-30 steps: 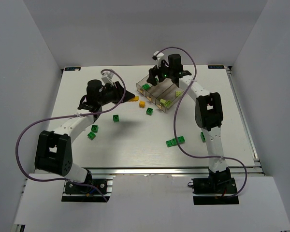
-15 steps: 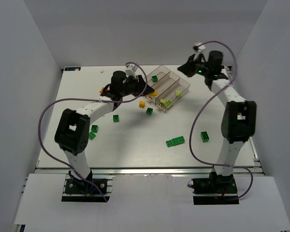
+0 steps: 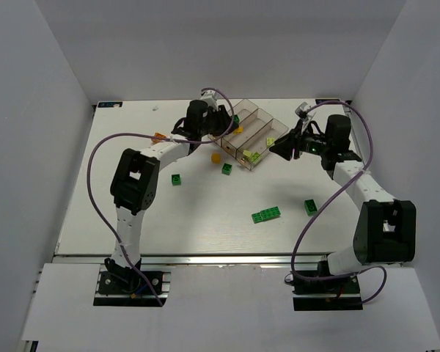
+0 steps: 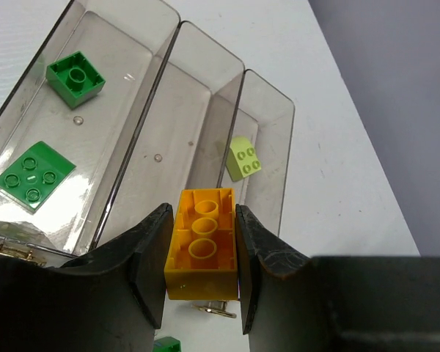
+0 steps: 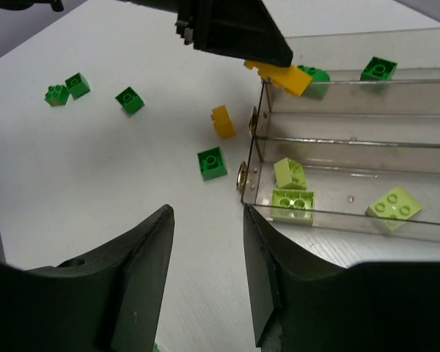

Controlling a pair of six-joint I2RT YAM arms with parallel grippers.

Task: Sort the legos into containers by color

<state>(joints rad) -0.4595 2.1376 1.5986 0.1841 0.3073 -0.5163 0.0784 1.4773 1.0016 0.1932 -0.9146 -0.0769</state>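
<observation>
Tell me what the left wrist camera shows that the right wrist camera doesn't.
Left wrist only: the hollow underside of the orange brick clamped in the left gripper. Right wrist only: a loose yellow brick on the table, plus the right gripper, open. Both: the clear bins, the held brick, a green brick in the end bin.

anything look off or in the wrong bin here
Nothing stands out. In the tray, green bricks sit in one bin and pale bricks in another, none mixed. The left gripper holds an orange brick squarely over the tray's near end.
</observation>
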